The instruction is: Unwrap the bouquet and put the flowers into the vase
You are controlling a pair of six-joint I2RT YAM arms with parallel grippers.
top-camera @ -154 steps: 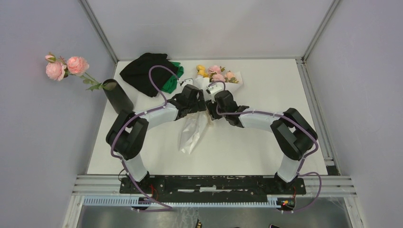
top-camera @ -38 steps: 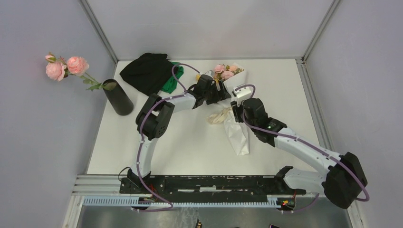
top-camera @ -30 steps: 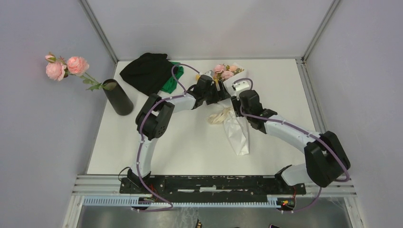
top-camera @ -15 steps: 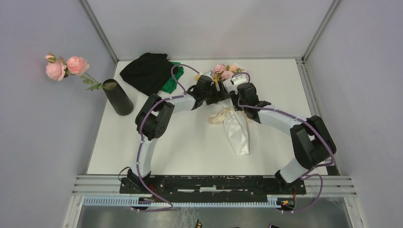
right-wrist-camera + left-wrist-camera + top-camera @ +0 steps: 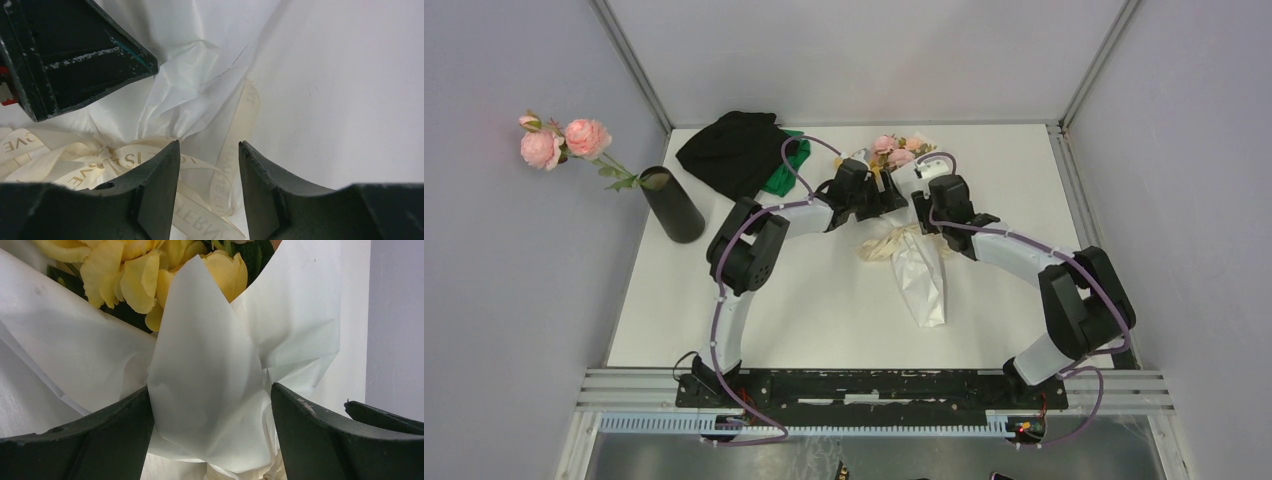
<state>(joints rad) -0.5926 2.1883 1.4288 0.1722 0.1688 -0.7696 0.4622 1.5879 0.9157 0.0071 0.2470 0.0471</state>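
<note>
Top view, the bouquet: we saw it (image 5: 921,272) lying on the table (image 5: 824,300) towards the far side, between the two arms, its white paper trailing towards the near edge.
Top view, the flowers: the pink heads (image 5: 892,150) pointed to the far edge, inside the wrap.
Top view, ribbon: the cream ribbon (image 5: 882,246) was tied round the bouquet's paper wrap.
Top view, the vase: we found it (image 5: 674,208) at the left edge, well apart from the bouquet, with a stem of pink roses (image 5: 559,140) in it.
Top view, cloth heap: black and green (image 5: 729,150), at the far left corner.
Top view, grippers: the left gripper (image 5: 886,192) sat at the bouquet's neck; the right gripper (image 5: 922,218) hung just beside it, over the paper.
Left wrist view, left gripper: its jaws (image 5: 210,392) stood wide, and the wrapped bunch filled the gap and touched both fingers (image 5: 100,440), so we took it as grasping the bouquet.
Left wrist view, the flowers: yellow roses (image 5: 130,275) showed above the paper fold (image 5: 75,350).
Right wrist view, right gripper: released, its jaws (image 5: 209,150) part way apart with nothing pinched.
Right wrist view, ribbon: the printed ribbon (image 5: 90,160) lay under and to the left of the fingers, on crumpled paper (image 5: 200,65); whether the fingers touched it we could not tell.
</note>
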